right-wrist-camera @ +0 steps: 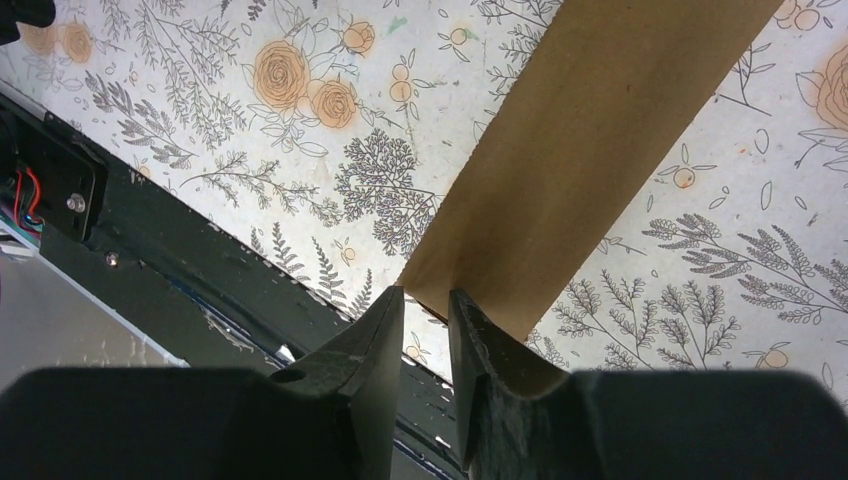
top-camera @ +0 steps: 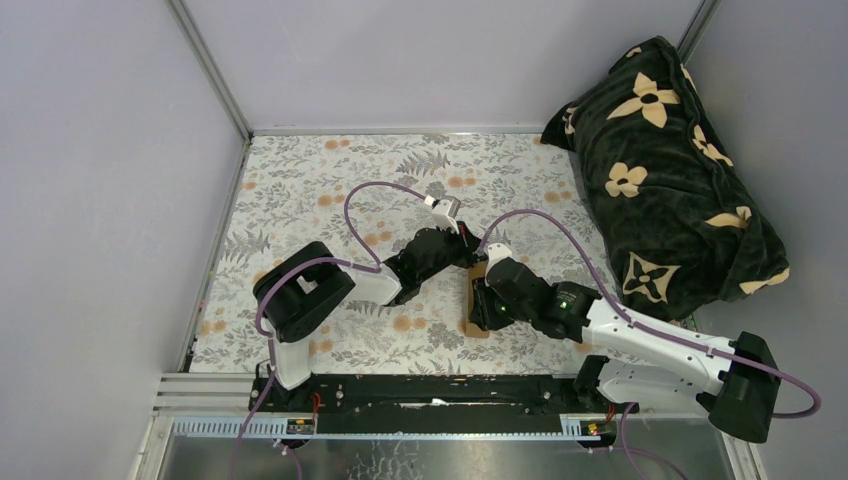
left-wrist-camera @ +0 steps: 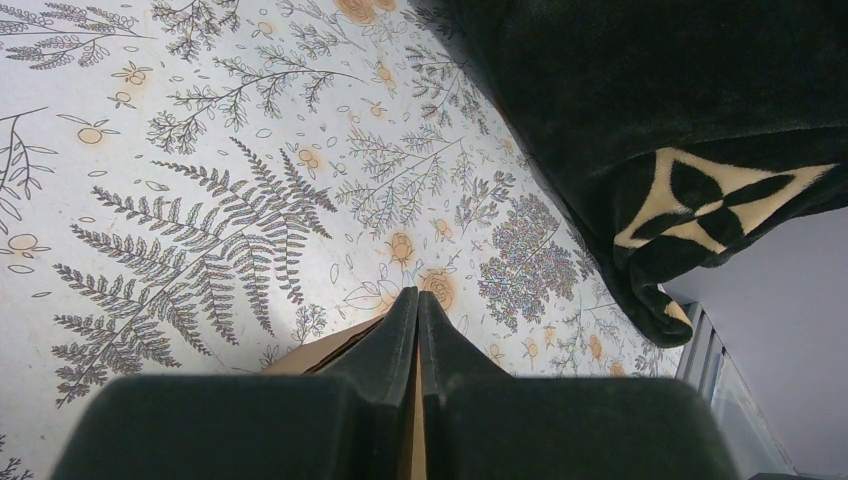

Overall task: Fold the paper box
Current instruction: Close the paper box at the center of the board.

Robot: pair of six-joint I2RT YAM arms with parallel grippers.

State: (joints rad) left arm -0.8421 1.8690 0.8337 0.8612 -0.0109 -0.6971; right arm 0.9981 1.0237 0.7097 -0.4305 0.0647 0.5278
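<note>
One box (right-wrist-camera: 600,150) is seen mid-tabletop (top-camera: 330,190) between the arms. Its long axis runs straight away from the right pincer (right-wrist-camera: 427,300), whose jaws are narrowly apart with the strip's near end just at the tips, not yet pinched. The left pincer (left-wrist-camera: 417,300) is pressed together at the box's other end, seemingly clamped on a thin cardboard edge. Counted: one box, two pincers, one blanket (top-camera: 670,170); the next nip is judged the right arm's.

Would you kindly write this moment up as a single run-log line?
task: fold paper box | left tool: shut on the cardboard's edge | right tool: narrowly open, astride a cardboard corner
</note>
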